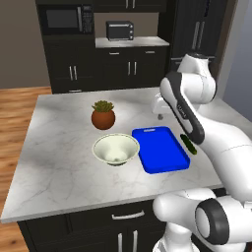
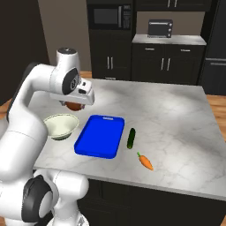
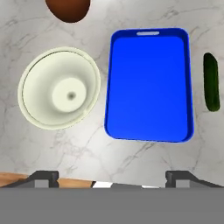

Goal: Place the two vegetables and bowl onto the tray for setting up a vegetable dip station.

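The gripper (image 3: 112, 177) hangs high above the counter (image 2: 176, 114) with its jaws wide apart and nothing between them, looking straight down; its two dark fingertips (image 3: 43, 176) show at the bottom of the hand view. In the right base view the hand (image 2: 76, 96) sits over the left part of the counter, above the bowl and the pot.

Below it, the blue tray (image 3: 148, 83) lies flat and bare near the counter's front edge, its handle slot toward the back. The cream bowl (image 3: 59, 88) stands upright just beside the tray's left side, apart from it by a narrow strip of marble. Behind the bowl, toward the counter's middle, is the brown pot (image 1: 103, 118) with its spiky plant (image 1: 102, 105).

The cucumber (image 2: 131, 137) lies on the counter just right of the tray, parallel to its long side, not touching. The carrot (image 2: 145, 162) lies nearer the front edge, right of the cucumber's near end, with its green top pointing toward the cucumber.
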